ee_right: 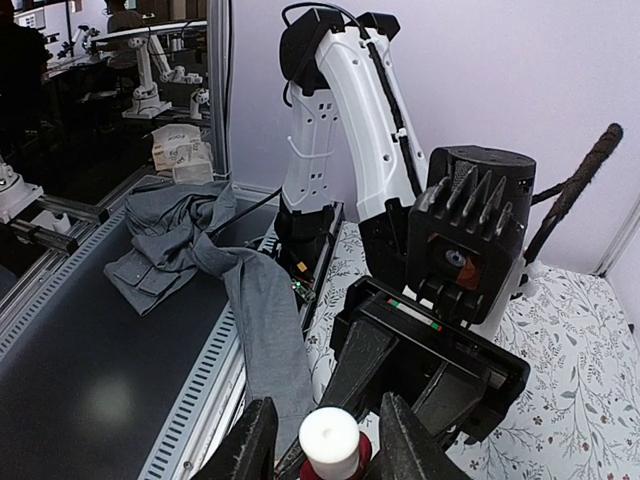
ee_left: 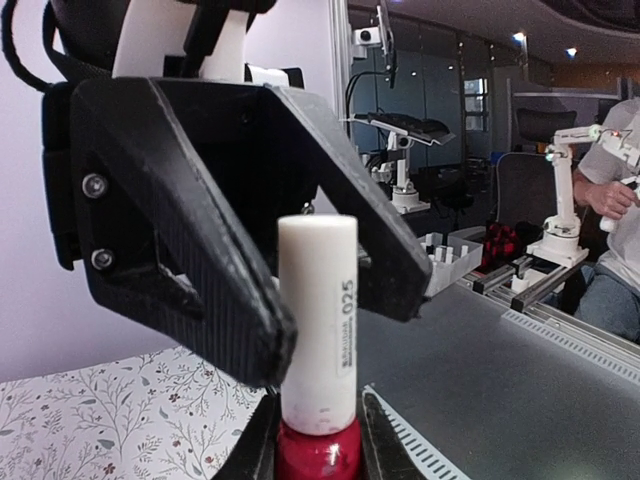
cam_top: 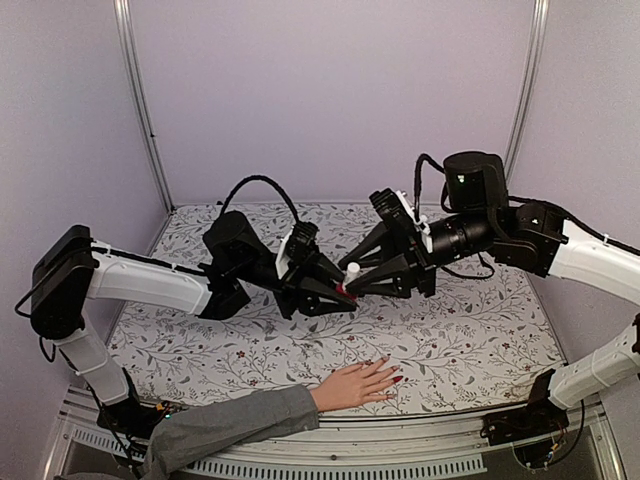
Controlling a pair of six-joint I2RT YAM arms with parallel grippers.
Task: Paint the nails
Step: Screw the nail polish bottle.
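A pale hand [cam_top: 352,386] with a grey sleeve [cam_top: 230,425] lies flat at the table's near edge, fingers pointing right. Its nails [cam_top: 398,380] are tiny; at least one looks dark red. My left gripper [cam_top: 341,293] is shut on the small red bottle [ee_left: 318,452], held upright above the table's middle. Its white cap [ee_left: 318,305] stands between the black fingers [ee_left: 205,285] of my right gripper [cam_top: 354,274]. In the right wrist view my right gripper [ee_right: 328,425] is open, with a gap either side of the cap [ee_right: 329,440]. Both grippers are behind the hand.
The floral tablecloth [cam_top: 450,340] covers the table. A slotted metal rail [cam_top: 420,440] runs along the near edge. Pale walls with metal posts [cam_top: 140,100] close the back and sides. The grey sleeve [ee_right: 250,300] hangs over the rail in the right wrist view.
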